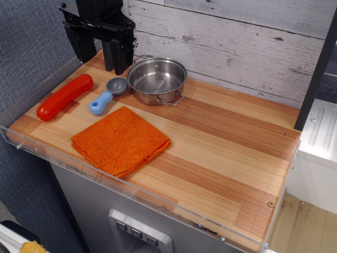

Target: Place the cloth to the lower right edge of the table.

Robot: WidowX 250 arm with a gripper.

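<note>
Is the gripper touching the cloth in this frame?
Apart. The only view shows the gripper hanging at the table's back left, with bare wood and the blue scoop between it and the cloth.

From my remote seat the frame reads bright and even, sharp edge to edge; soft shadows sit just under the steel pot (157, 80) and along the lower side of the cloth (120, 139); mild glare streaks the pot's inner wall; upper left stays dark.
</note>
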